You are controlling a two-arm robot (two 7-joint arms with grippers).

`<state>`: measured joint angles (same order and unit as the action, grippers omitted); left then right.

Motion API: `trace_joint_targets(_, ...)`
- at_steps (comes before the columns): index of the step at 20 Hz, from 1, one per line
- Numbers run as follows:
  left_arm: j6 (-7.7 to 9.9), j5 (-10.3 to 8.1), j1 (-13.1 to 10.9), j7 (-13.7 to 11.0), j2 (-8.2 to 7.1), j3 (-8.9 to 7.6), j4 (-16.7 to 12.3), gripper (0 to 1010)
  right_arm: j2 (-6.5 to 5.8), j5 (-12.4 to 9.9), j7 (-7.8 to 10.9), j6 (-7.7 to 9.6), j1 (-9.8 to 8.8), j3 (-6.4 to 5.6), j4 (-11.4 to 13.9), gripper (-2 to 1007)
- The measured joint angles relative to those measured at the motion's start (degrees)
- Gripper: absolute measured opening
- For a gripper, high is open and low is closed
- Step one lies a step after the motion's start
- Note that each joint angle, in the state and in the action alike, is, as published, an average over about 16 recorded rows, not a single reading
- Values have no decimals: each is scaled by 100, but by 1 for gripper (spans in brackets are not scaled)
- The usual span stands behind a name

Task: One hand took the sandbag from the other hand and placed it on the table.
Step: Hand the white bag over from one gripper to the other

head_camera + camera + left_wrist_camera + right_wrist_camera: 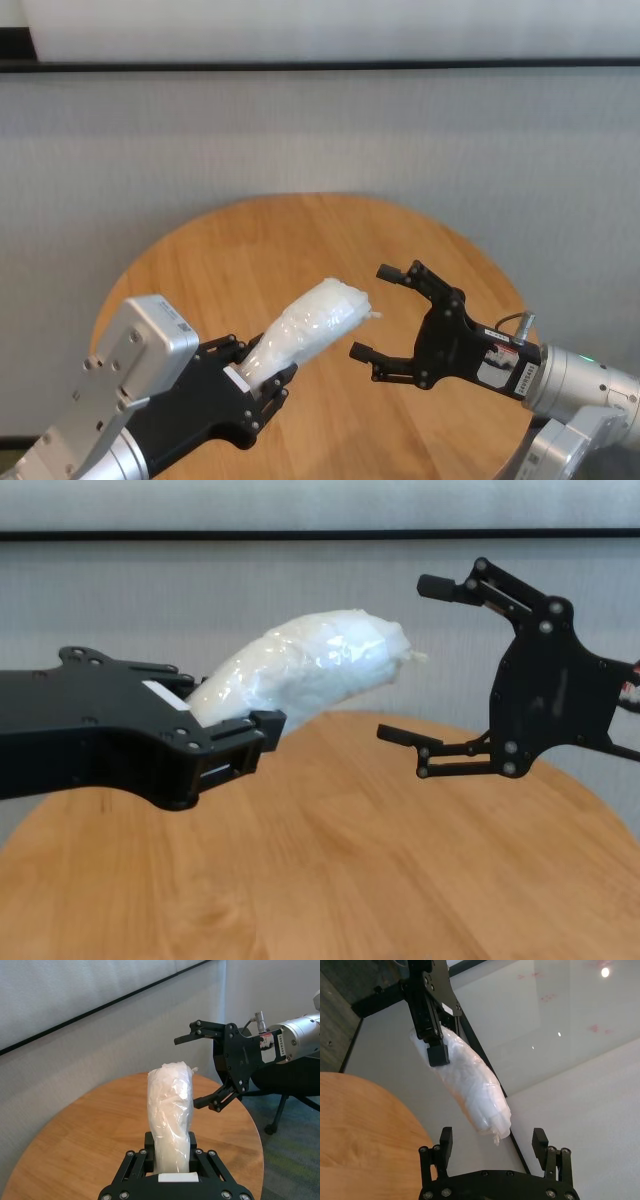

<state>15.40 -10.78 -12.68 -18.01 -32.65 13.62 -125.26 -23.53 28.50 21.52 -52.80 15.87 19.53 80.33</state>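
Head view shows my left hand [262,378] closest to me, low on the left, reaching up and forward. Its black fingers are clamped on the bottom end of the sandbag [305,335]. The sandbag is white, lumpy and wrapped in shiny crinkly plastic, and it sticks up at a slant above the round wooden surface [300,250]. Farther out, my right hand [383,312] comes in from the right with its thin black fingers spread wide. The bag's twisted tip points at that gap, just beside it, not touching.

Bright, even indoor light; ceiling-lamp glare in the right wrist view.
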Motion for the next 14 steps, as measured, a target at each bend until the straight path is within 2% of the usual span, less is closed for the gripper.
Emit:
trace_joint_targets(7,0,0,0,0,0,0,0,383,-39,87,-92,-39,42,102,-5,1000)
trace_joint_targets(14,0,0,0,0,0,0,0,383,-19,299,-240,-110,112,213,-38,1000)
